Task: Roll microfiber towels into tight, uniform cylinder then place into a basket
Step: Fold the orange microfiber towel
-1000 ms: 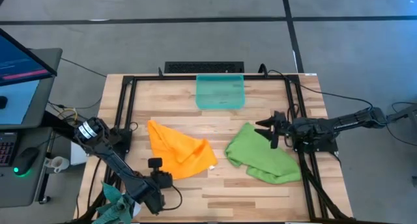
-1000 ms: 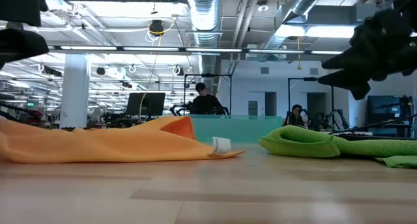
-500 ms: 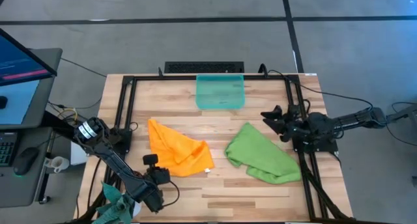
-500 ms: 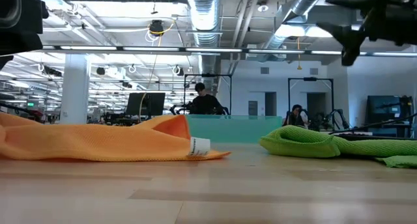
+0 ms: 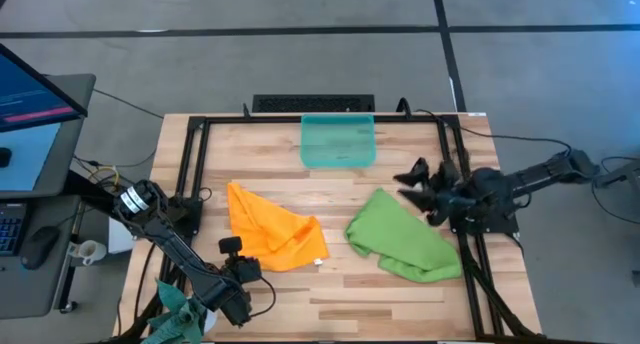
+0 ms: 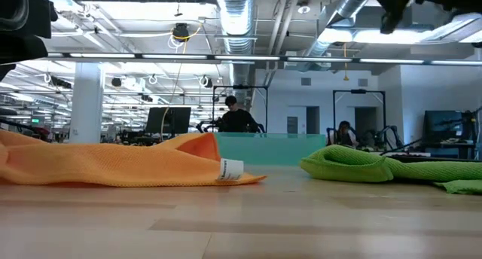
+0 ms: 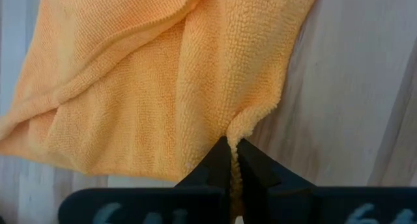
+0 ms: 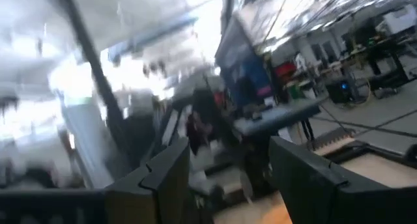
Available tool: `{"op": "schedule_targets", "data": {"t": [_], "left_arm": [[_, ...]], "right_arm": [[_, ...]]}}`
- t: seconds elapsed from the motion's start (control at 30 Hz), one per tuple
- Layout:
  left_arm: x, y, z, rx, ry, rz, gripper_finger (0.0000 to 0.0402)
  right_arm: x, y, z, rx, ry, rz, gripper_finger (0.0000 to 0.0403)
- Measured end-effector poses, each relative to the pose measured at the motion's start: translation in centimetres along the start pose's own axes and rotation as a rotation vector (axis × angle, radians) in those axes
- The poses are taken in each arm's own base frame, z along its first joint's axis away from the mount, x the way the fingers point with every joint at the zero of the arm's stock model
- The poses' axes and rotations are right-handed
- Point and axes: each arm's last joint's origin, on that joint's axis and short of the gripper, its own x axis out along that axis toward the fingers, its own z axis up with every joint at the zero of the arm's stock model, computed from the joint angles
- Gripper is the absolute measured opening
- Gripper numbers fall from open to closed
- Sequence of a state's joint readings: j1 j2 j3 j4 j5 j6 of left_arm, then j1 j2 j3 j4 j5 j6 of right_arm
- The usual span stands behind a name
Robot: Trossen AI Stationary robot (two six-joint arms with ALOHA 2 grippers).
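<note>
The orange towel (image 5: 270,234) lies crumpled on the table's left half, a white label at its near right corner (image 6: 230,169). My left gripper (image 5: 233,246) stands at the towel's near left edge, shut on it (image 7: 233,146). The green towel (image 5: 400,242) lies bunched on the right half. My right gripper (image 5: 415,179) hangs open above the green towel's far right part, clear of it, its fingers apart (image 8: 228,185). The teal basket (image 5: 338,141) stands at the far edge, in the middle. My left gripper pinches a small bunch of the orange towel's edge (image 7: 246,123) between its two fingertips. The fingers slant down at it from the table's near left. The cloth rises in a little peak to the fingers; the rest of the towel lies slack on the table.
A black frame (image 5: 195,174) runs around the work area. A dark teal-grey cloth (image 5: 170,306) hangs at the near left corner beside my left arm. Bare wood shows along the near edge (image 5: 380,304) and between the towels and the basket.
My right gripper has risen from just above the green towel and tipped its fingers upward, staying open. The orange towel's near right corner with the label has slid a little toward the table's left; my left gripper stays shut on the towel's edge.
</note>
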State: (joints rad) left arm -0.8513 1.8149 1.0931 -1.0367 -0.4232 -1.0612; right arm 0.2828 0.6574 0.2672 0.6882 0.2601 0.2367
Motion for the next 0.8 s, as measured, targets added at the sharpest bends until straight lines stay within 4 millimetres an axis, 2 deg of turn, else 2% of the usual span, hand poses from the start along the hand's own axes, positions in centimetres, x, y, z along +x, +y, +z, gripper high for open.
{"op": "schedule_targets", "data": {"t": [0.2,0.5,0.8], "left_arm": [[0.0,-0.1,0.0,-0.005,-0.004,-0.006,0.0000],[0.0,-0.4,0.2,-0.019,-0.023,-0.039,0.0000],[0.0,-0.5,0.3,-0.043,-0.028,-0.048,0.0000]], "right_arm": [[2.8,2.1,-2.7,-0.153,0.192,0.049,0.0232],[5.7,3.9,-7.3,-0.398,0.477,-0.047,0.0232],[8.2,4.8,-9.8,-0.442,0.568,-0.057,0.0232]]}}
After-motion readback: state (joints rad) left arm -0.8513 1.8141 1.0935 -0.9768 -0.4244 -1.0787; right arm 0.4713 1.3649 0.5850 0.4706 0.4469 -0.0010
